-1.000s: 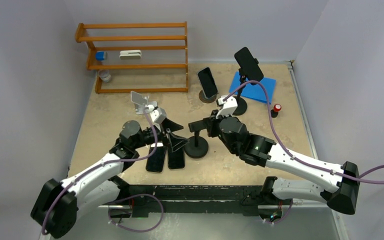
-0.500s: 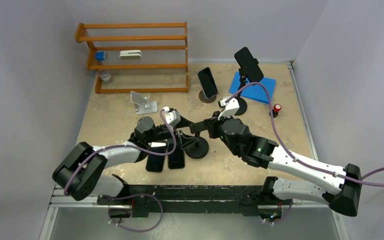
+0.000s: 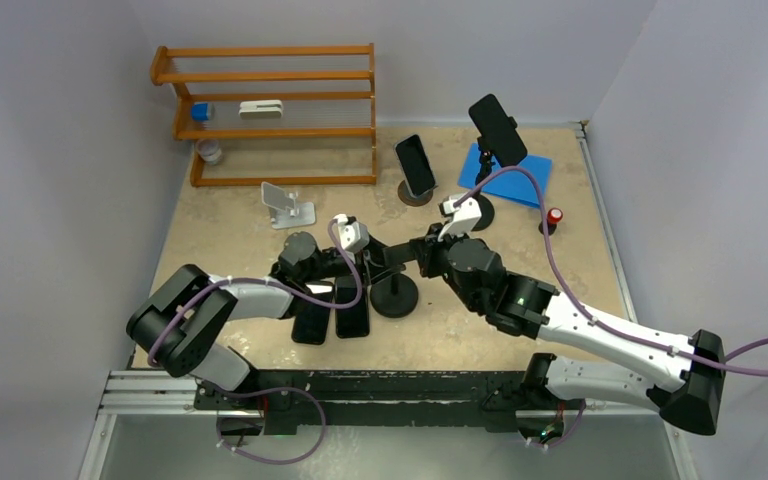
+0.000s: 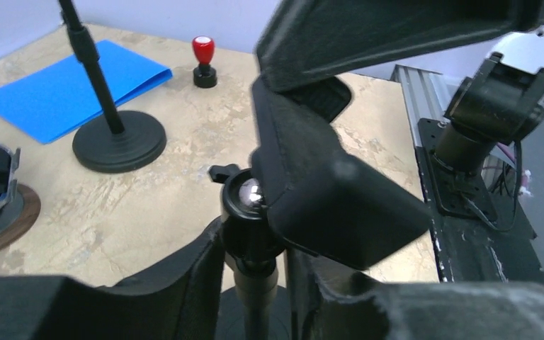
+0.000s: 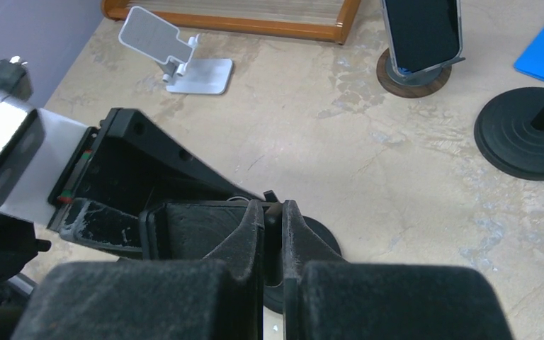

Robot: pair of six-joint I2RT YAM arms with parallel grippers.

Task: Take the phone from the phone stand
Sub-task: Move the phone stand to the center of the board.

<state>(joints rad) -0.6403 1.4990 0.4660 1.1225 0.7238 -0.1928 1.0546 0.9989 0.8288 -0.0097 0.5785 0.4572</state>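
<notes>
When looked at from above, shows two dark phones [image 3: 312,325] lying flat, just left of the black phone stand [image 3: 395,296], in the middle. Up close, shows its shiny ball joint [image 4: 249,193]. Left gripper [image 4: 258,280]: part open, fingers either side of the pole. Right gripper [image 5: 273,209]: pinched shut at the stand's top.

Black phone stand [image 3: 394,297], blue folder [image 3: 508,172], mottled beige table [image 3: 230,240].
</notes>
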